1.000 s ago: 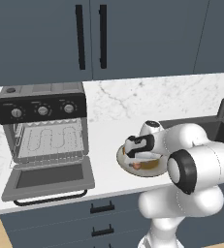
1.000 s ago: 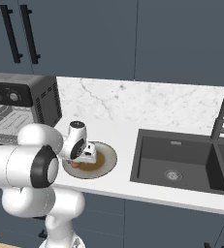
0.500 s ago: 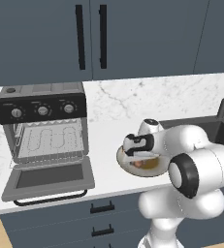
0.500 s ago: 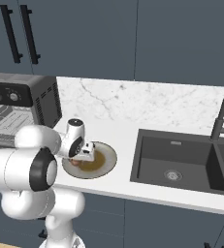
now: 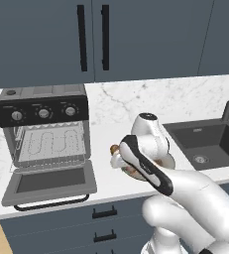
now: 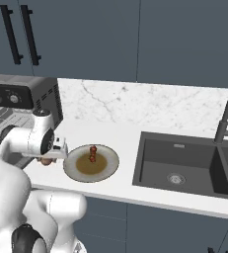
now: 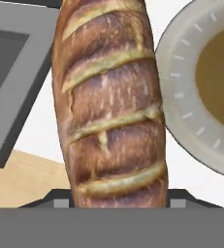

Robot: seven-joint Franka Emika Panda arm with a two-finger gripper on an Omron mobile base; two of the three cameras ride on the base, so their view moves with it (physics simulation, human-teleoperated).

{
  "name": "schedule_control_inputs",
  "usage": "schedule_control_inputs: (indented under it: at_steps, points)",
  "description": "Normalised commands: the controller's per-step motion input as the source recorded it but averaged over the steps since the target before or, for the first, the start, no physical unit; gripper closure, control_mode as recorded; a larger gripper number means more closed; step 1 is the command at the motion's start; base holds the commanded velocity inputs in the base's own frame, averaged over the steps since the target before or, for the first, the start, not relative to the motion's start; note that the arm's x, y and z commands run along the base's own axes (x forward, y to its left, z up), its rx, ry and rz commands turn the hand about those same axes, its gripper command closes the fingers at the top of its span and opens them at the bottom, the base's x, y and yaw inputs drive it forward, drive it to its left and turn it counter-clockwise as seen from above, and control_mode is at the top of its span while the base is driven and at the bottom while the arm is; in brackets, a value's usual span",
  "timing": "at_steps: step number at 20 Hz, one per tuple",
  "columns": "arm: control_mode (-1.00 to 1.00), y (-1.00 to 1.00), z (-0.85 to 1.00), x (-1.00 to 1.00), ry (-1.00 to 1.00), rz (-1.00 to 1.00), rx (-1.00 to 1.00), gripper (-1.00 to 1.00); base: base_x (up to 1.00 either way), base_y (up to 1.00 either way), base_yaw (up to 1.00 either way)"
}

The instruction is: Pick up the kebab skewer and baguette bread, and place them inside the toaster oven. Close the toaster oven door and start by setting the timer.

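Tool (image 6: 54, 154) clenched on the baguette bread (image 7: 111, 104), lifted clear of the plate (image 6: 110, 168) and hanging just left of it, above the marble bench (image 6: 135, 123). In the hand view, loaf running lengthwise from between the tips, ridged orange-brown crust up close, the plate's grey rim just to its right, a corner of the grey door frame to its left. In the left base view, one brown end of the loaf poking out beside the tool (image 5: 117, 158), between the oven and the plate. In the right base view, a small brown bit of the loaf (image 6: 46, 161) peeping below the white hand.

Kebab skewer (image 6: 93, 153) lying on the plate, red and dark chunks in a short row, near the middle of the brown centre, apart from the tool.

Toaster oven (image 5: 44, 124) at the left of the bench, against the far wall, three round knobs along its black top panel, wire rack visible inside the cavity. Toaster oven door (image 5: 49, 183) folded down flat toward the near edge, dark glass facing up, black bar handle at the near side.

Dark sink (image 6: 184, 168) set into the bench to the right of the plate, black faucet (image 6: 226, 118) at its far right. Dark blue upper cabinets (image 5: 91, 37) with black bar handles above the oven.
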Motion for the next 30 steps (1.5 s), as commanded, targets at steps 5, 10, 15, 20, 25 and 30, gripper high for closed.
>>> schedule_control_inputs:
  at_steps: [5,10,15,20,25,30]
  points:
    - [-1.00,1.00,0.82,-0.46,0.01,0.01,0.00,1.00,0.00,0.00,0.00]
    - [-1.00,1.00,0.68,0.10,0.01,0.00,0.04,1.00,0.00,0.00,0.00]
    - [-1.00,1.00,0.24,0.35,0.00,-0.05,0.00,1.00,0.00,0.00,0.00]
    - [-1.00,1.00,0.35,0.37,0.00,-0.08,0.00,1.00,0.00,0.00,0.00]
    - [-1.00,1.00,0.09,0.10,0.02,-0.08,0.02,1.00,0.00,0.00,0.00]
    - [-1.00,0.79,-0.26,0.09,0.01,-0.02,0.00,1.00,0.00,0.00,0.00]
